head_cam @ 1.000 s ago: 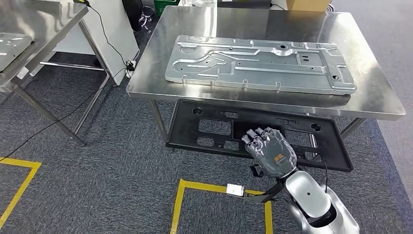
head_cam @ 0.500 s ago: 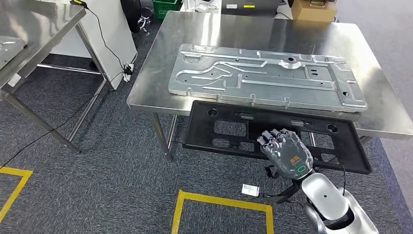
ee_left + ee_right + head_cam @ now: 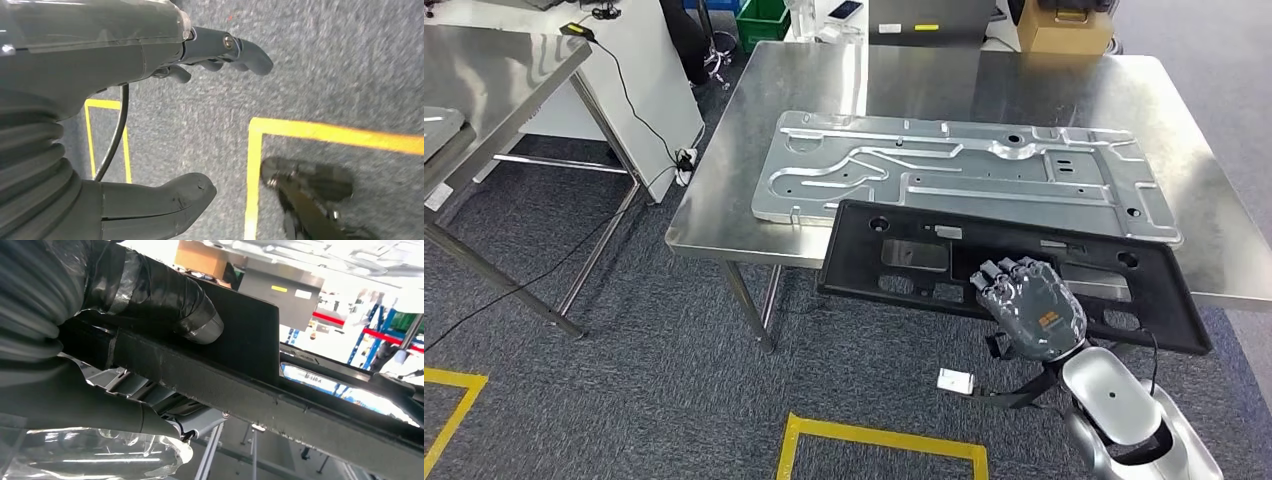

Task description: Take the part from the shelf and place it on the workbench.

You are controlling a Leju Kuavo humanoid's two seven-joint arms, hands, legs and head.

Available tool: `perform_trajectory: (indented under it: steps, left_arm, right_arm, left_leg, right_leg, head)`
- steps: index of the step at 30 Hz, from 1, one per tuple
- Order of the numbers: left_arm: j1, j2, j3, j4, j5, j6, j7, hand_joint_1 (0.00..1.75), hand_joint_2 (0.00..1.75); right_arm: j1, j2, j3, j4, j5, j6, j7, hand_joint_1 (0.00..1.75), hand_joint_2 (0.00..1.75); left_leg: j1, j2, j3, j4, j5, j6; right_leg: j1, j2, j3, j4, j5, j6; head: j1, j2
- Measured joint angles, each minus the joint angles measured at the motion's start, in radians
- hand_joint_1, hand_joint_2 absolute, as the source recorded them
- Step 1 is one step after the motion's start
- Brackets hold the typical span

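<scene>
The right hand grips the near long edge of the black panel, fingers curled over its top and the thumb pressed against the other face, as the right wrist view shows; holding it by the edge, at about five o'clock in the head view, keeps the panel flat enough to go over the tabletop. The panel's far edge already overlaps the near rim of the tabletop and a strip of the grey metal plate lying there, while most of it hangs out over the carpet; whether it touches the plate I cannot tell. I judge the setting-down step under way, not finished. The left hand hangs over the carpet and its yellow floor tape, fingers apart, holding nothing. An orange mark sits on the back of the right hand, too small to read.
</scene>
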Motion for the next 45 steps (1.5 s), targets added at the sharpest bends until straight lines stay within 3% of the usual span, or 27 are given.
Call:
perform_trajectory:
  steps: [2, 3, 4, 7, 8, 11, 14, 15, 18, 19, 20, 22, 24, 28, 30, 33, 34, 35, 36, 38, 40, 43, 45]
  left_arm:
    - [0.000, 0.001, 0.000, 0.000, 0.000, 0.002, 0.001, 0.00, 1.75]
    - [0.002, 0.002, 0.000, 0.000, 0.000, 0.002, 0.002, 0.00, 1.75]
    - [0.003, 0.002, 0.000, 0.000, 0.000, 0.003, 0.002, 0.00, 1.75]
    - [0.006, 0.006, 0.001, 0.000, 0.000, 0.003, 0.003, 0.00, 1.75]
    - [0.006, 0.008, 0.001, 0.000, 0.000, 0.002, 0.003, 0.00, 1.75]
    - [0.009, 0.013, 0.002, 0.000, 0.000, 0.001, 0.003, 0.00, 1.75]
    - [0.011, 0.015, 0.002, 0.000, 0.000, -0.001, 0.002, 0.00, 1.75]
    - [0.010, 0.015, 0.002, 0.000, 0.000, -0.001, 0.002, 0.00, 1.75]
    - [0.009, 0.015, 0.003, 0.000, 0.000, -0.001, 0.001, 0.00, 1.75]
    - [0.010, 0.015, 0.003, 0.000, 0.000, -0.002, 0.001, 0.00, 1.75]
    - [0.011, 0.014, 0.003, 0.000, 0.000, -0.002, 0.001, 0.00, 1.75]
    - [0.013, 0.012, 0.003, 0.000, 0.000, -0.002, 0.001, 0.00, 1.75]
    - [0.010, 0.012, 0.003, 0.000, 0.000, -0.002, 0.000, 0.00, 1.75]
    - [0.007, 0.012, 0.004, 0.000, 0.000, -0.002, -0.001, 0.00, 1.75]
    - [0.003, 0.012, 0.005, 0.000, 0.000, -0.002, -0.002, 0.00, 1.75]
    - [0.003, 0.012, 0.008, 0.000, 0.000, -0.001, -0.001, 0.00, 1.75]
    - [0.005, 0.012, 0.008, 0.000, 0.000, 0.000, -0.001, 0.00, 1.75]
    - [0.007, 0.012, 0.009, 0.000, 0.000, 0.000, -0.001, 0.00, 1.75]
    - [0.008, 0.012, 0.009, 0.000, 0.000, 0.000, -0.001, 0.00, 1.75]
    - [0.010, 0.013, 0.010, 0.001, 0.000, 0.000, -0.001, 0.00, 1.75]
    - [0.011, 0.016, 0.011, 0.002, 0.000, 0.002, -0.001, 0.00, 1.75]
    - [0.013, 0.017, 0.012, 0.002, 0.000, 0.004, -0.001, 0.00, 1.75]
    - [0.012, 0.017, 0.014, 0.002, 0.000, 0.005, -0.001, 0.00, 1.75]
  right_arm:
    - [-0.003, -0.001, -0.002, 0.000, -0.001, 0.002, -0.002, 1.75, 1.75]
    - [-0.003, -0.001, -0.003, 0.000, -0.003, 0.003, -0.002, 1.75, 1.75]
    - [-0.003, -0.002, -0.004, 0.000, -0.005, 0.005, -0.003, 1.75, 1.75]
    - [-0.007, -0.004, -0.012, 0.000, -0.014, 0.009, -0.003, 1.75, 1.75]
    - [-0.010, -0.005, -0.014, 0.000, -0.016, 0.010, -0.003, 1.75, 1.75]
    - [-0.013, -0.008, -0.018, 0.000, -0.019, 0.013, -0.005, 1.75, 1.75]
    - [-0.017, -0.012, -0.024, 0.000, -0.020, 0.013, -0.006, 1.75, 1.75]
    - [-0.020, -0.013, -0.026, 0.000, -0.020, 0.013, -0.006, 1.75, 1.75]
    - [-0.021, -0.016, -0.028, 0.003, -0.020, 0.014, -0.009, 1.75, 1.75]
    - [-0.020, -0.016, -0.027, 0.005, -0.020, 0.015, -0.010, 1.75, 1.75]
    - [-0.019, -0.016, -0.027, 0.007, -0.020, 0.015, -0.011, 1.75, 1.75]
    - [-0.019, -0.016, -0.028, 0.011, -0.020, 0.016, -0.013, 1.75, 1.75]
    - [-0.020, -0.016, -0.027, 0.014, -0.020, 0.016, -0.014, 1.75, 1.75]
    - [-0.019, -0.017, -0.029, 0.016, -0.020, 0.016, -0.014, 1.75, 1.75]
    - [-0.021, -0.017, -0.029, 0.016, -0.020, 0.016, -0.014, 1.75, 1.75]
    - [-0.022, -0.017, -0.029, 0.016, -0.020, 0.016, -0.014, 1.75, 1.75]
    - [-0.021, -0.017, -0.028, 0.017, -0.020, 0.016, -0.014, 1.75, 1.75]
    - [-0.020, -0.017, -0.028, 0.017, -0.020, 0.016, -0.014, 1.75, 1.75]
    - [-0.019, -0.017, -0.029, 0.017, -0.020, 0.016, -0.014, 1.75, 1.75]
    - [-0.019, -0.017, -0.029, 0.017, -0.020, 0.016, -0.014, 1.75, 1.75]
    - [-0.017, -0.017, -0.030, 0.019, -0.020, 0.015, -0.013, 1.75, 1.75]
    - [-0.009, -0.018, -0.034, 0.020, -0.020, 0.014, -0.013, 1.75, 1.75]
    - [-0.010, -0.019, -0.038, 0.019, -0.020, 0.014, -0.013, 1.75, 1.75]
  left_leg:
    - [0.002, 0.001, -0.085, 0.121, -0.046, -0.008]
    - [0.003, 0.001, -0.116, 0.151, -0.050, -0.009]
    - [0.003, 0.001, -0.130, 0.146, -0.033, -0.007]
    - [-0.002, 0.001, -0.090, -0.024, 0.097, 0.012]
    - [-0.006, 0.001, -0.075, -0.071, 0.112, 0.019]
    - [-0.012, -0.001, -0.056, -0.119, 0.109, 0.041]
    - [-0.003, -0.001, -0.018, -0.143, 0.128, 0.056]
    - [-0.002, -0.001, -0.008, -0.147, 0.127, 0.058]
    - [-0.002, -0.002, 0.005, -0.147, 0.111, 0.059]
    - [-0.002, -0.003, 0.013, -0.147, 0.103, 0.058]
    - [-0.001, -0.003, 0.024, -0.147, 0.094, 0.056]
    - [-0.001, -0.003, 0.048, -0.146, 0.072, 0.049]
    - [-0.001, -0.004, 0.060, -0.145, 0.055, 0.038]
    - [-0.001, -0.001, 0.067, -0.124, 0.042, 0.015]
    - [0.002, 0.000, 0.025, -0.045, 0.028, 0.005]
    - [0.005, 0.001, -0.102, 0.134, -0.039, -0.004]
    - [0.005, 0.001, -0.133, 0.159, -0.051, -0.004]
    - [0.004, 0.001, -0.149, 0.152, -0.042, -0.002]
    - [0.003, 0.001, -0.148, 0.110, -0.007, 0.002]
    - [-0.003, 0.000, -0.124, -0.018, 0.106, 0.019]
    - [-0.012, -0.002, -0.105, -0.095, 0.160, 0.036]
    - [-0.013, -0.005, -0.078, -0.120, 0.155, 0.051]
    - [-0.008, -0.005, -0.050, -0.138, 0.153, 0.058]
  right_leg:
    - [0.000, 0.000, 0.010, 0.000, -0.011, -0.004]
    - [0.000, 0.000, 0.017, 0.000, -0.018, -0.003]
    - [0.001, 0.001, 0.026, 0.000, -0.025, -0.003]
    - [0.003, 0.000, 0.059, -0.001, -0.048, 0.002]
    - [0.003, 0.001, 0.066, -0.003, -0.054, 0.006]
    - [0.005, 0.004, 0.075, 0.000, -0.055, 0.025]
    - [0.006, 0.003, 0.069, 0.047, -0.068, 0.039]
    - [0.004, 0.003, 0.046, 0.088, -0.090, 0.043]
    - [0.001, 0.002, -0.067, 0.237, -0.154, 0.053]
    - [-0.001, 0.002, -0.090, 0.246, -0.148, 0.053]
    - [-0.002, 0.002, -0.095, 0.220, -0.121, 0.054]
    - [-0.004, 0.000, -0.068, 0.102, -0.024, 0.052]
    - [0.001, -0.002, -0.051, 0.018, 0.027, 0.044]
    - [0.004, 0.001, -0.037, 0.002, 0.020, 0.011]
    - [0.001, 0.001, -0.015, -0.003, 0.009, -0.001]
    - [0.002, 0.000, 0.013, -0.004, -0.016, -0.007]
    - [0.003, 0.001, 0.025, -0.004, -0.026, -0.007]
    - [0.004, 0.001, 0.039, -0.004, -0.037, -0.007]
    - [0.005, 0.001, 0.055, -0.004, -0.049, -0.006]
    - [0.008, 0.001, 0.084, -0.005, -0.071, -0.003]
    - [0.009, 0.003, 0.102, -0.007, -0.089, 0.007]
    - [0.008, 0.004, 0.118, 0.006, -0.090, 0.025]
    - [0.007, 0.004, 0.092, 0.066, -0.096, 0.033]
  head:
    - [0.000, 0.000]
    - [0.000, 0.000]
    - [0.000, 0.000]
    - [0.000, 0.000]
    - [0.000, 0.000]
    - [0.000, 0.000]
    - [0.001, 0.000]
    - [0.001, 0.000]
    - [0.001, 0.000]
    - [0.001, 0.000]
    - [0.001, 0.000]
    - [0.001, 0.000]
    - [0.001, 0.000]
    - [0.001, 0.000]
    - [0.000, 0.000]
    - [0.000, 0.000]
    - [0.000, 0.000]
    - [0.000, 0.000]
    - [0.000, 0.000]
    - [0.000, 0.000]
    - [0.000, 0.000]
    - [0.000, 0.000]
    - [0.000, 0.000]
